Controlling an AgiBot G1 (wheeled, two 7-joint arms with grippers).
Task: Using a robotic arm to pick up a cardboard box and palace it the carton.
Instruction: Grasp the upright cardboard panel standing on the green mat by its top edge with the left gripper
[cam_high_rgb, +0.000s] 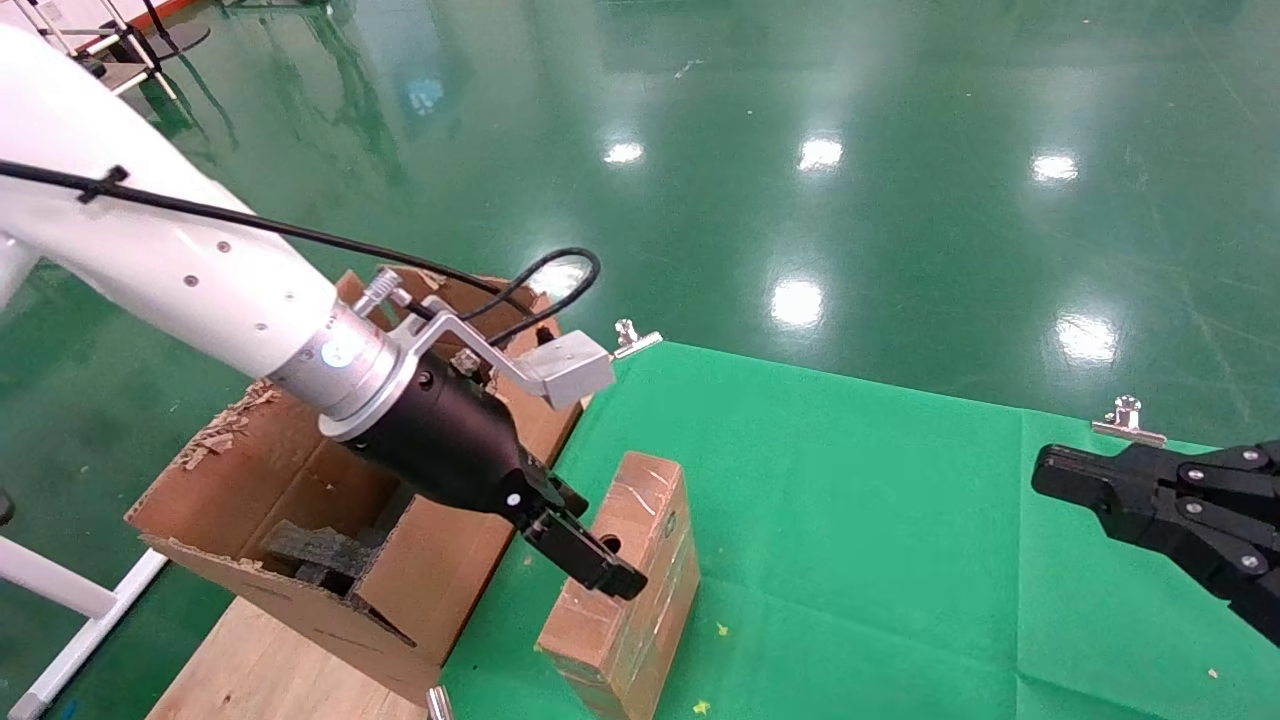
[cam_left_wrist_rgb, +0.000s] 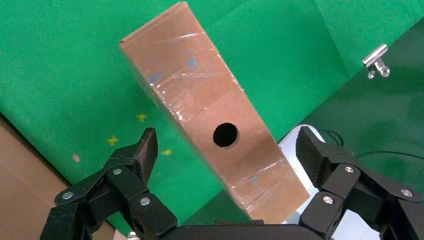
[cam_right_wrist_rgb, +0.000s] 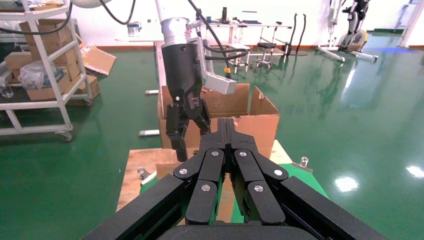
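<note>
Head view: cardboard box (cam_high_rgb: 640, 560) with small, possibly recycling mark.

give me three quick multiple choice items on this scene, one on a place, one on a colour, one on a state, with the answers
1. Where does the large torn brown carton stand relative to the small taped brown cardboard box?
A. on the robot's left
B. on the robot's right
C. on top of it

2. What colour is the cloth under the small box?
A. blue
B. green
C. grey

3. How is the left end effector?
A. shut on the box
B. open, straddling the box
C. inside the carton

Answers: A, the head view shows the carton left of the box; B, the cloth is green; B, the left wrist view shows a gap between each finger and the box.
</note>
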